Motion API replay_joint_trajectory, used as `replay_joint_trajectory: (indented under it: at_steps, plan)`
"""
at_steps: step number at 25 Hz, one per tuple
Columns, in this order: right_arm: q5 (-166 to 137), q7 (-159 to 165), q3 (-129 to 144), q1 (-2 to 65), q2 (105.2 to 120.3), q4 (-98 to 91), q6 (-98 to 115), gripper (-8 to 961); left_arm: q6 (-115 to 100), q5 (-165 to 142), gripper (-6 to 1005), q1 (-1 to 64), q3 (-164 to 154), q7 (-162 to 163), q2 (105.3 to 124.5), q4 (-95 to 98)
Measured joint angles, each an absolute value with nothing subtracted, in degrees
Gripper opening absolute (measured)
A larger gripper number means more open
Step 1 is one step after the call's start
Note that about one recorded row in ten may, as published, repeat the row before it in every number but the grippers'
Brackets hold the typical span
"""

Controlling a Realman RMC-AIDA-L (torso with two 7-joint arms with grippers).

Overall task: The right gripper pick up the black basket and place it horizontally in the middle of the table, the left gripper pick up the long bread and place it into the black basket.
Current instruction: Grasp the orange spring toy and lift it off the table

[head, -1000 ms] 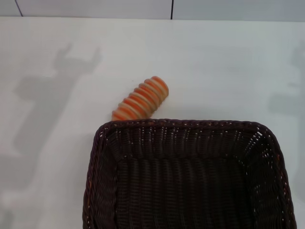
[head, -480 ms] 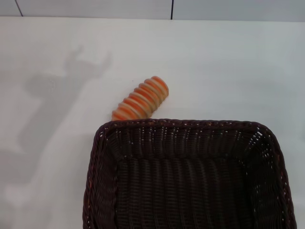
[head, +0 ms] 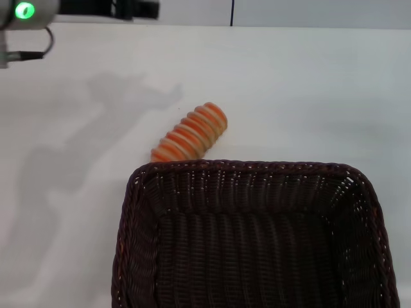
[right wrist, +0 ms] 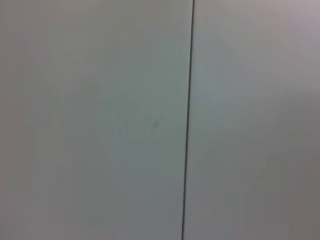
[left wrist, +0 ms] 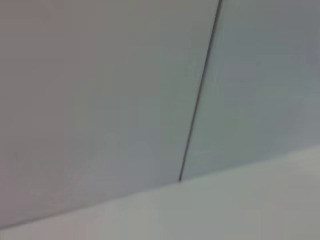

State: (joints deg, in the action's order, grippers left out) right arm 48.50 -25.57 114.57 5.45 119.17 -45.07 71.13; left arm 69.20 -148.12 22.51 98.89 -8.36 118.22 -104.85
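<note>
The black basket (head: pixel 253 234) sits on the table (head: pixel 308 90) at the near edge of the head view, its long side running across the picture and its open interior facing up; the lower part of it is cut off by the picture's edge. The long bread (head: pixel 190 133) lies on the bare tabletop just beyond the basket's far left corner, tilted on a diagonal, with its nearer end close to or touching the braided rim; which of the two cannot be told. The left gripper (head: pixel 131 8) shows only as a dark shape at the top left of the head view, on the arm with the green-lit ring (head: pixel 24 10), held above the far left part of the table. It is well apart from the bread, which lies nearer the robot and to the right of it, and the arm's shadow (head: pixel 83 141) falls on the table between them. Its fingers are apart. The left wrist view shows only the wall (left wrist: pixel 100 90) and a strip of tabletop. The right gripper appears in no view; the right wrist view shows only wall panels with a dark seam (right wrist: pixel 188 120).
</note>
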Motion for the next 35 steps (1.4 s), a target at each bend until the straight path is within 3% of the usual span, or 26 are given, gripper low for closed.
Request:
replay_joint_trajectory:
  at_steps: [8,14,35]
  plan:
    - [48.4,-25.5,114.3,6.2,118.88,-44.0,71.2,366,74.6,-154.2,847,36.6,97.7,-7.8,118.28,-86.2]
    - [48.4,-25.9,113.2,7.4,118.74,-42.8,71.2,366,75.2,-155.5,847,43.4,95.9,-8.1,118.29,-75.8]
    - [45.5,-27.1,113.0,5.6,118.30,-45.4,72.6,366,72.1,-152.5,824,51.8,81.6,-5.7,118.82,-62.7]
